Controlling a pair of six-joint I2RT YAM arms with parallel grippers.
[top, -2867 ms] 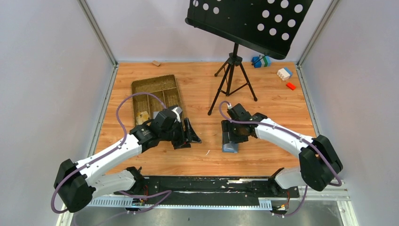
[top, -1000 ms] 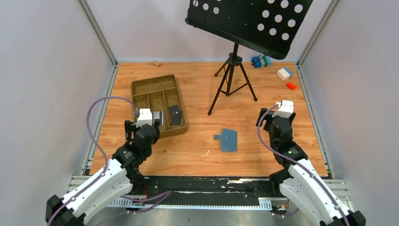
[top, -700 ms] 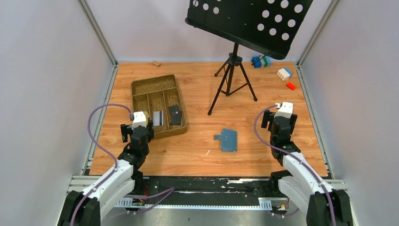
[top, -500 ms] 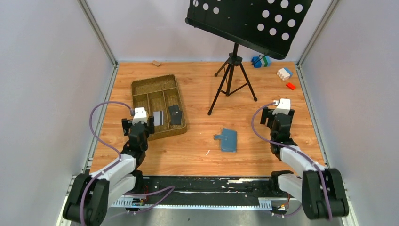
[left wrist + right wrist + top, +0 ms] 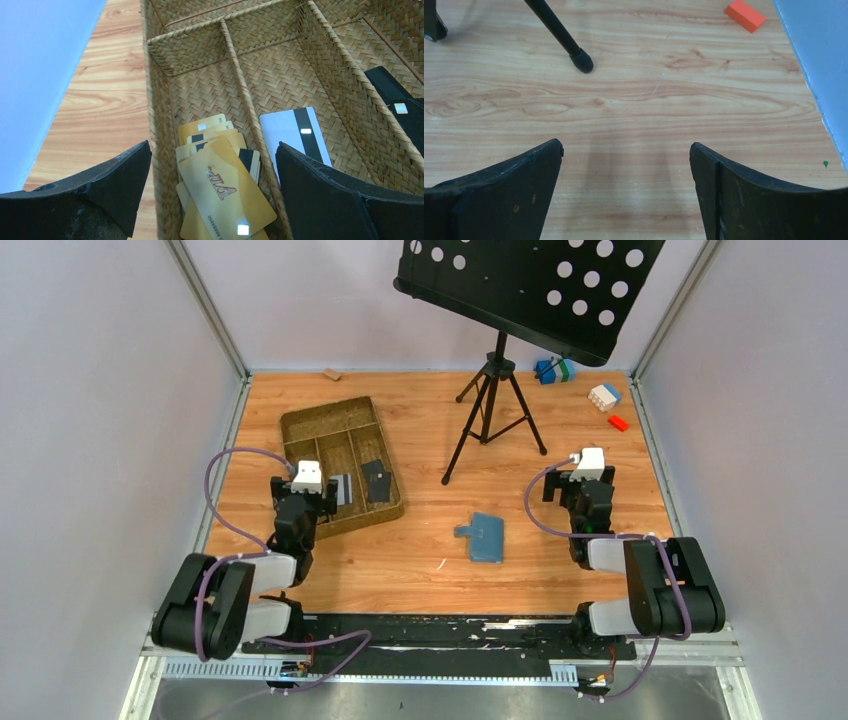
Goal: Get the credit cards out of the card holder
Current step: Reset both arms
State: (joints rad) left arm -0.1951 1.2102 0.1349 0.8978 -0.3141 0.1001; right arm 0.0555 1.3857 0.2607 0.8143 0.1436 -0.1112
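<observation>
The blue card holder (image 5: 486, 537) lies shut and flat in the middle of the table, its tab on the left edge, with no gripper on it. The black card (image 5: 376, 480) and the silvery grey card (image 5: 342, 488) lie in the brown woven tray (image 5: 330, 420). My left gripper (image 5: 299, 508) is open and empty, at the tray's near end. The left wrist view shows the left gripper (image 5: 212, 147), the silvery card (image 5: 292, 132) and the black card (image 5: 400, 107). My right gripper (image 5: 586, 506) is open and empty over bare wood, right of the holder; it also shows in the right wrist view (image 5: 625, 145).
Several gold cards (image 5: 220, 185) fill the tray's left compartment. A black music stand on a tripod (image 5: 488, 405) stands at the back centre; one foot (image 5: 583, 62) is ahead of my right gripper. Toy blocks (image 5: 604, 397) and an orange brick (image 5: 745, 15) lie at the back right.
Both arms have moved apart. The left gripper moved to the tray and the right gripper left the card holder. The cards now lie in the tray.
</observation>
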